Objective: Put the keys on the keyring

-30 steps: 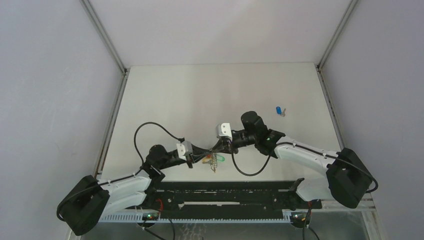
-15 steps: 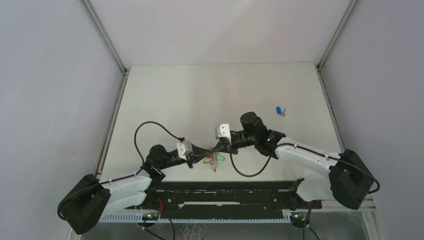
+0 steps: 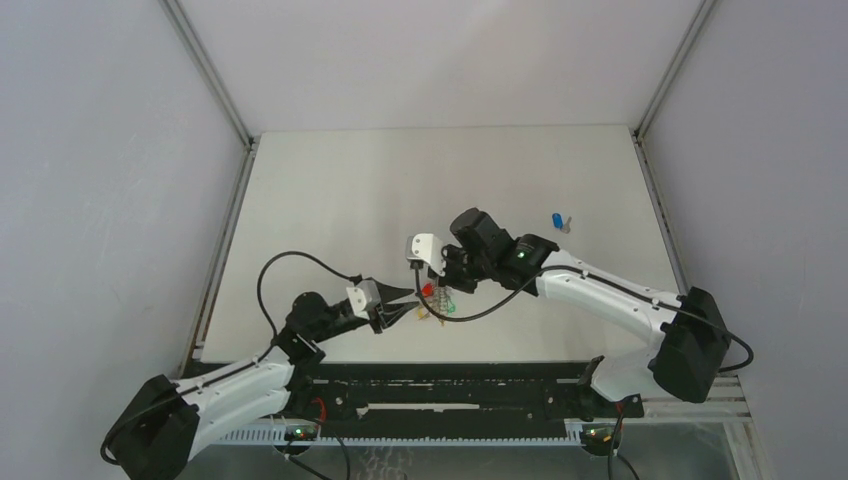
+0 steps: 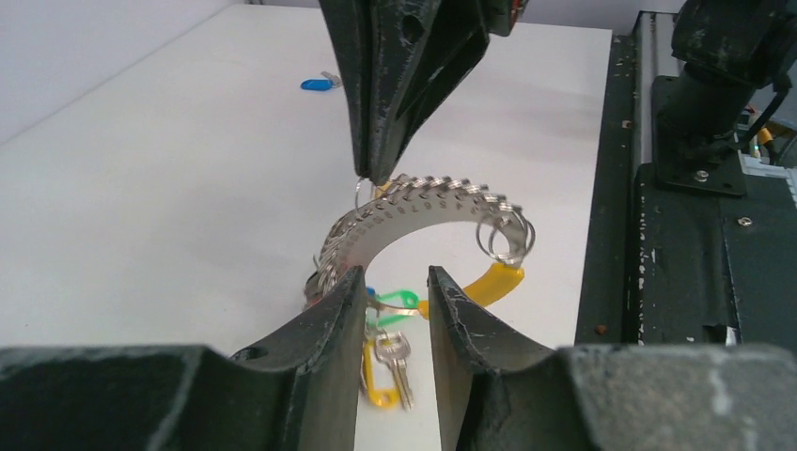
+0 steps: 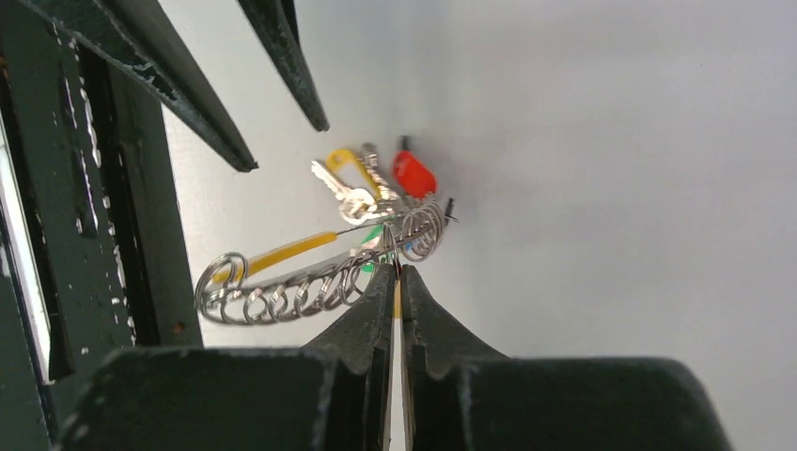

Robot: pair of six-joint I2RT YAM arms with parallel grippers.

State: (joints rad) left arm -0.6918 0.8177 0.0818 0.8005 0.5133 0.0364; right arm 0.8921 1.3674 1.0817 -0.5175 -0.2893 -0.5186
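Note:
The keyring (image 4: 423,209) is a curved silver strip strung with several small rings, with yellow, green and red capped keys hanging from it. My right gripper (image 5: 396,270) is shut on one small ring at its end and holds the bunch (image 3: 437,300) clear of the table. It comes down from above in the left wrist view (image 4: 371,174). My left gripper (image 4: 395,287) is open and empty, just short of the bunch. The blue key (image 3: 557,221) lies alone on the table at the far right, and shows in the left wrist view (image 4: 315,84). I cannot pick out a loose yellow-orange key.
A black rail (image 3: 450,385) runs along the table's near edge, on the near side of the bunch (image 4: 677,235). The left fingers (image 5: 202,117) show at the upper left of the right wrist view. Grey walls close in the table (image 3: 400,190) on three sides.
My left gripper has opened, let go of the bunch and drawn back a little. My right gripper has carried the keyring away from the near edge.

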